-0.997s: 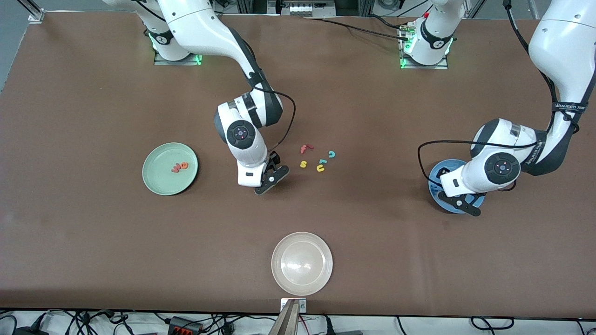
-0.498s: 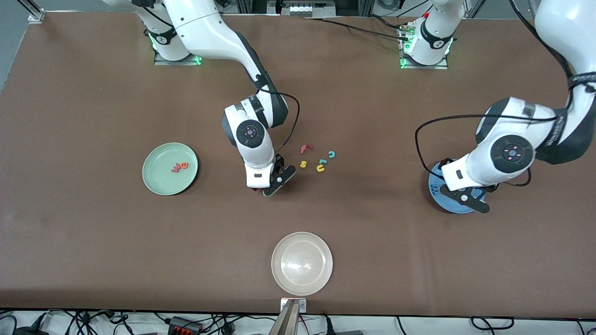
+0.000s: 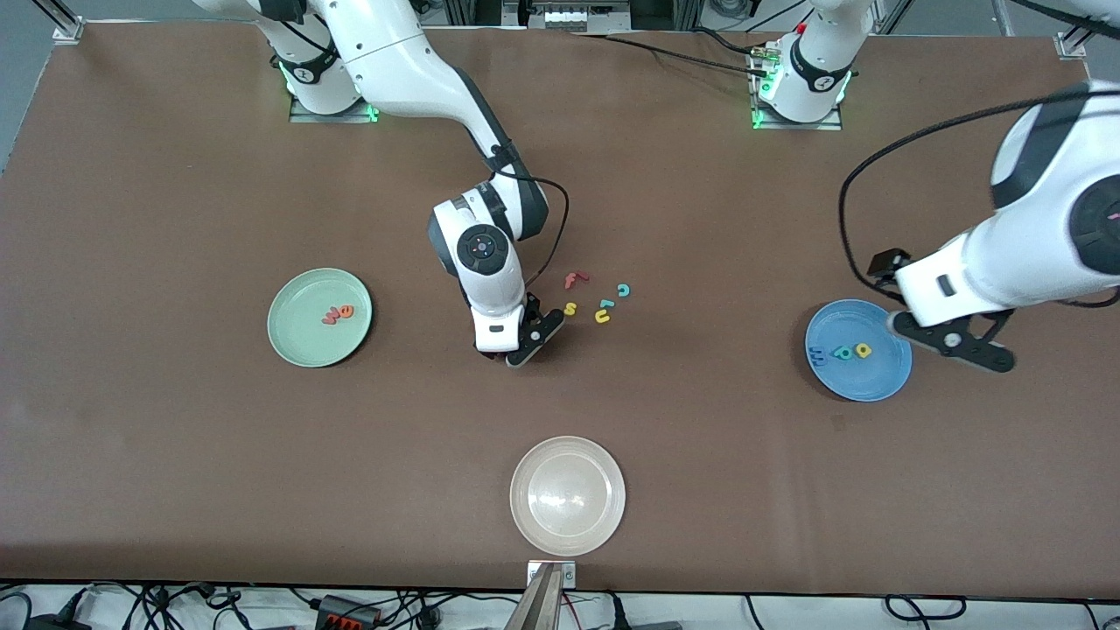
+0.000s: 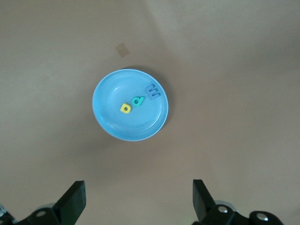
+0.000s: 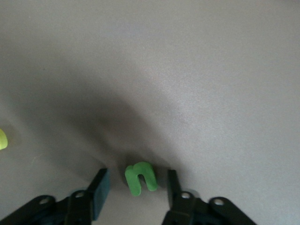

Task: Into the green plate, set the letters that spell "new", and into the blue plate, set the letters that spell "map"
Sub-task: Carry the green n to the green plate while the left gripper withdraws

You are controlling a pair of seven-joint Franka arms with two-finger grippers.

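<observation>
I see "w" (image 3: 330, 316) and "e" (image 3: 345, 311) in the green plate (image 3: 297, 337), "m" (image 3: 817, 356), "p" (image 3: 842, 353), "a" (image 3: 863, 350) in the blue plate (image 3: 866, 383). "n" (image 5: 140, 178) lies on the table (image 3: 175, 455) between the right gripper (image 5: 136, 190) fingers, beside the spare letters (image 3: 597, 297).

The green "n" (image 5: 140, 178) is hidden under the right gripper (image 3: 522, 343) in the front view — only the right wrist view shows it. A yellow letter (image 5: 2, 139) there is cut off — unreadable.
</observation>
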